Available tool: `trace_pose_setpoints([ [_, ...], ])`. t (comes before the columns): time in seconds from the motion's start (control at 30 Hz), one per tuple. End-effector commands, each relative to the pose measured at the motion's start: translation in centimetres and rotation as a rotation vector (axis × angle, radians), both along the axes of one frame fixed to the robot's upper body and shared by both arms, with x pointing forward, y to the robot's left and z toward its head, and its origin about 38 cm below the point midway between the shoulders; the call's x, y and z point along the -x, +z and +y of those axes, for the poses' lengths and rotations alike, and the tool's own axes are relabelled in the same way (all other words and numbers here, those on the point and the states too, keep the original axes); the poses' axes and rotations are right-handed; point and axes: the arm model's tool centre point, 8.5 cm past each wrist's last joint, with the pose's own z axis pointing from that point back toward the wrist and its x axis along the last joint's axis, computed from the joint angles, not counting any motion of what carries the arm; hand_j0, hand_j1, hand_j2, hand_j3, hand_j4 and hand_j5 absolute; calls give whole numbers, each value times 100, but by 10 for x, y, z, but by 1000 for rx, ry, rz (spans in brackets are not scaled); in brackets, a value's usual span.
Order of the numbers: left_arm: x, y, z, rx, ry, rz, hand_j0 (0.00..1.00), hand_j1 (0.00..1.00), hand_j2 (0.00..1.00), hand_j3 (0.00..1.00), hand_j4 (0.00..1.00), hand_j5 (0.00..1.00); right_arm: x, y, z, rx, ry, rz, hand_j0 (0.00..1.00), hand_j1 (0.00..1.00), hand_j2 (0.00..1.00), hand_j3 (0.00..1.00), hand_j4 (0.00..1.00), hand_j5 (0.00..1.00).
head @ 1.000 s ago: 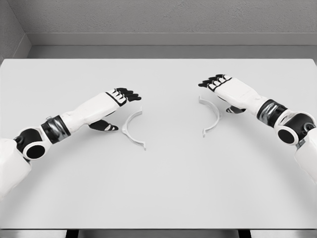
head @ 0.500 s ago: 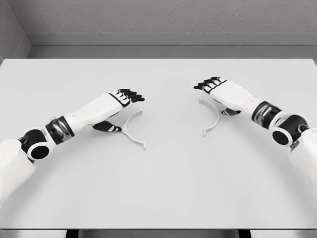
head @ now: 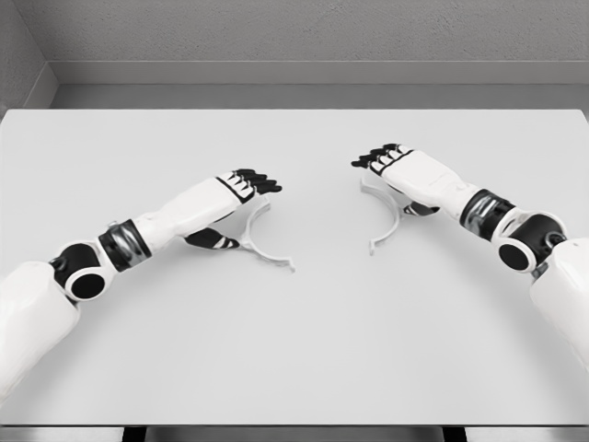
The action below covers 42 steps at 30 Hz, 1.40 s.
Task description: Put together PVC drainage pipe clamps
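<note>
Head view: a pale grey table (head: 294,350) fills most of the picture, with a grey wall (head: 294,32) at the far side. The left hand (head: 237,198) reaches in from the near left, palm down, its black-tipped fingers (head: 262,180) stretched forward and loosely spread and its thumb (head: 216,241) tucked under; it grasps nothing. It hovers over the far end of the left clamp half (head: 262,249), a thin white half-ring lying flat on the table, whose near end points right. The right hand (head: 405,175) comes in from the right, palm down, fingers (head: 373,157) extended toward the left and relaxed, empty. Beneath it lies the right clamp half (head: 391,221), a matching white arc curving down to its near end. The two halves lie well apart, with bare table between them
</note>
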Motion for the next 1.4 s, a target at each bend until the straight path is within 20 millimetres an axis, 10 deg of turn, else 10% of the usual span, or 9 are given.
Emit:
trace_pose_setpoints([
  [0.0,0,1,-3,13,-2,2,100,100,100,100,100,100,0,0,2,-6,5,1,100,100,100,100,100,100],
  [1.37,-33,5,-17,23,29,8,100,100,100,100,100,100,14,4,34,-24,75,-9,100,100,100,100,100,100],
])
